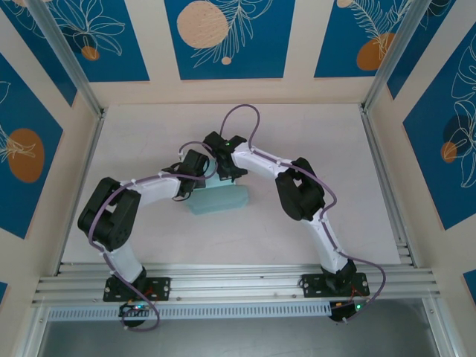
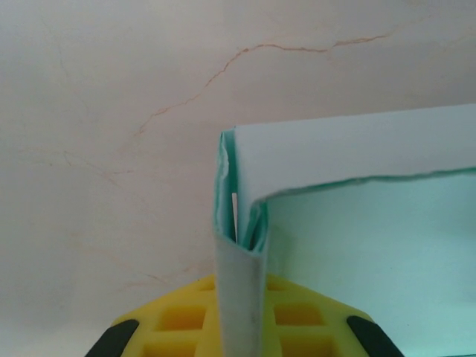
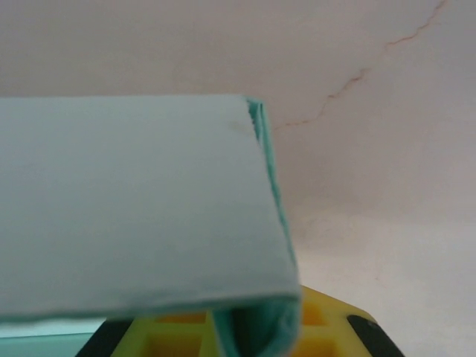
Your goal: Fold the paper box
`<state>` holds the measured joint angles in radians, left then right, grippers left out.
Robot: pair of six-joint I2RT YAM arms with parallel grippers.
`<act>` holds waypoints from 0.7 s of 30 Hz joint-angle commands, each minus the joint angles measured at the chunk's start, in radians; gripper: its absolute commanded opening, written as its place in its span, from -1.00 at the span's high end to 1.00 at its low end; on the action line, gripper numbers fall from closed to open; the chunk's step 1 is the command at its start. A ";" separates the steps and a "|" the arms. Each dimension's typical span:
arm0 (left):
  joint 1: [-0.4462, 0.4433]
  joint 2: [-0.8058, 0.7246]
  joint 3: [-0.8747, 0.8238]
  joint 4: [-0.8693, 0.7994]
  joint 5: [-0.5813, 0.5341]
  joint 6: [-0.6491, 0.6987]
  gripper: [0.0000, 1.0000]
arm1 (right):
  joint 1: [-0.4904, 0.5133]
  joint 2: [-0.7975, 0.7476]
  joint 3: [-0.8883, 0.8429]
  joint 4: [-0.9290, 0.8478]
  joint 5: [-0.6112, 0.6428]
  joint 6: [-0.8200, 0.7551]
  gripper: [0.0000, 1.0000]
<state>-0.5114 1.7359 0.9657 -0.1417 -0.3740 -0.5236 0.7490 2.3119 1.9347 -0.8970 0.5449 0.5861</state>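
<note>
two thin pale-blue card layers form the paper box (image 2: 357, 149), edges curled.

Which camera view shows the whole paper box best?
Top external: the paper box lies nearly whole on the table. Left wrist shows one folded corner; right wrist, one blurred panel.

Pale table (image 1: 312, 134) seemingly bears paper box (image 1: 223, 201).

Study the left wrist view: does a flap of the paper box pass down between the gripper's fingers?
Yes, a pale blue flap of the paper box runs down into the left gripper, in the middle between its yellow fingers.
</note>
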 commanded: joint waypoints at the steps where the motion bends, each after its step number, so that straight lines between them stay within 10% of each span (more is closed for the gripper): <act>1: 0.030 0.017 -0.031 -0.139 -0.100 0.011 1.00 | -0.033 0.090 -0.066 -0.232 0.235 0.012 0.87; 13: 0.030 0.119 0.090 -0.385 -0.401 -0.051 0.95 | -0.005 0.078 -0.056 -0.242 0.183 0.009 0.89; 21: 0.034 0.000 -0.034 -0.148 -0.122 -0.071 0.43 | -0.007 0.069 -0.057 -0.204 0.133 -0.016 0.89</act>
<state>-0.5232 1.7710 1.0092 -0.2161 -0.4412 -0.5919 0.7559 2.3142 1.9350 -0.8894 0.5510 0.5865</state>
